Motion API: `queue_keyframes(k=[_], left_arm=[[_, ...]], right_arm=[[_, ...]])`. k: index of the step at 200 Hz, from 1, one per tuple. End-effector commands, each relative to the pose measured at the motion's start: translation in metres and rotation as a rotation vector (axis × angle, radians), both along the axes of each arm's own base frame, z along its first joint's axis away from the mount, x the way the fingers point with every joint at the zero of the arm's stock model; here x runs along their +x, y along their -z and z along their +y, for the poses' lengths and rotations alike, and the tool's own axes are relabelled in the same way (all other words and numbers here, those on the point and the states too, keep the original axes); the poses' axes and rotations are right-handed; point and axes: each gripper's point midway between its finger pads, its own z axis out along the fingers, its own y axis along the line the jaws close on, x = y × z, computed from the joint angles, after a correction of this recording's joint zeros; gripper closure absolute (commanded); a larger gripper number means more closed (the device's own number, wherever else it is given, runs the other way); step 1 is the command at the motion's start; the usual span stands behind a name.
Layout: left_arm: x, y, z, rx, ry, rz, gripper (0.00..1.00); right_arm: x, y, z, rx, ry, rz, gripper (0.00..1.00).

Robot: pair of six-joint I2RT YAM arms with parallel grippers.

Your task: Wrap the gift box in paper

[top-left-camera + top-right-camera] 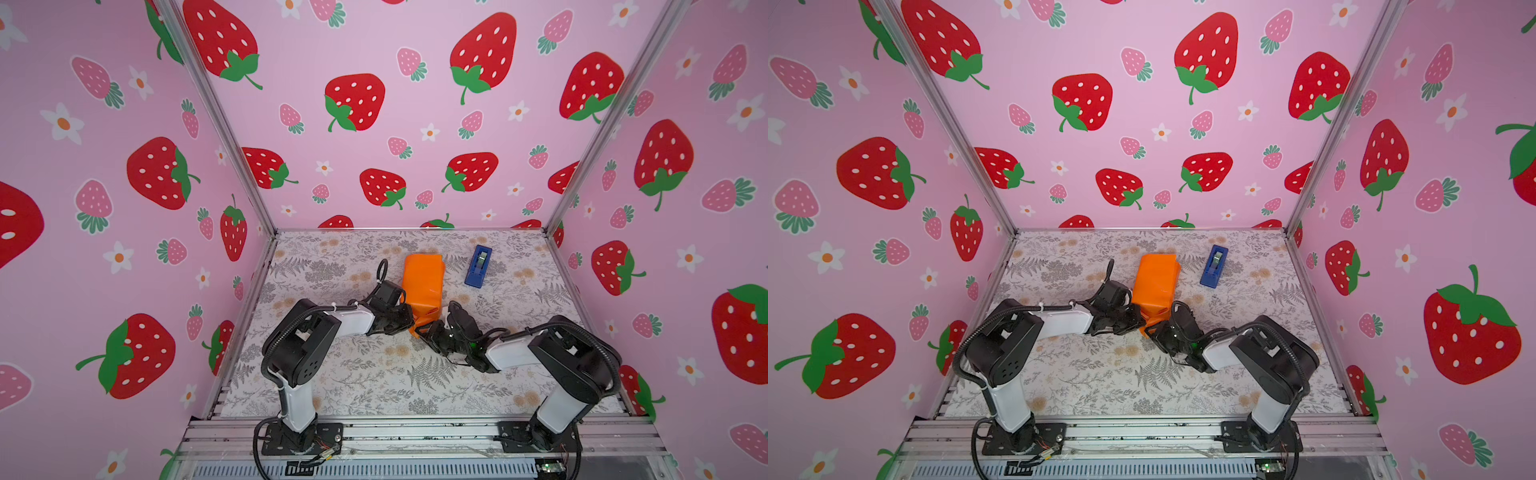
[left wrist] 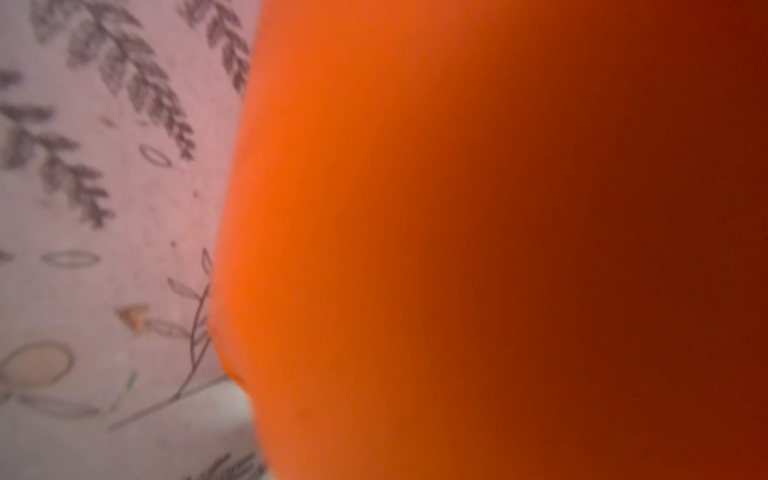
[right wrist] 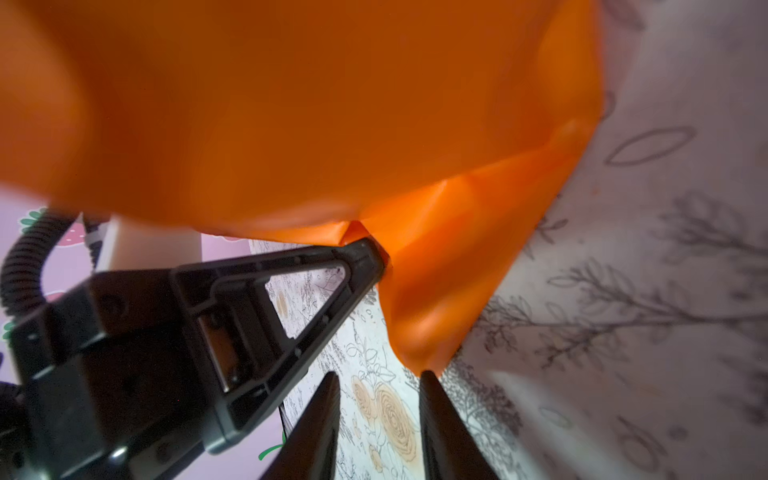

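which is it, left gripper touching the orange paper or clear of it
Touching. The right wrist view shows the left gripper closed on a pinched fold of the paper, with no gap between them.

No words, labels, brand names, numbers or signs can be read in any view. The orange paper [image 1: 423, 282] is plain, the blue tape dispenser [image 1: 478, 266] shows no legible marking, and the walls [image 1: 374, 104] carry only strawberry and flower pictures.
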Motion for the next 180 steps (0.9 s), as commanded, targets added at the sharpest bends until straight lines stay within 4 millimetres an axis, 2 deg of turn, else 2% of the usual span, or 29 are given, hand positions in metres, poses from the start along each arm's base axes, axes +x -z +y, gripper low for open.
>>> queue_keyframes(k=[1,30,60,97,180], left_arm=[[0.0,-0.024,-0.005,-0.003,0.032,-0.027,0.96],[0.0,-0.03,-0.005,-0.004,0.041,-0.037,0.96],[-0.001,-0.027,-0.006,-0.006,0.038,-0.028,0.97],[0.0,-0.025,-0.003,0.003,0.025,-0.029,0.99],[0.002,-0.002,0.005,0.079,0.017,-0.009,1.0]], right_arm=[[0.0,0.009,-0.017,-0.081,0.01,-0.003,0.65],[0.007,0.004,-0.024,-0.115,0.011,-0.032,0.68],[0.019,0.001,-0.028,-0.143,0.011,-0.065,0.74],[0.034,-0.005,-0.016,-0.15,-0.043,-0.098,0.83],[0.048,0.013,-0.006,-0.173,-0.064,-0.075,0.95]])
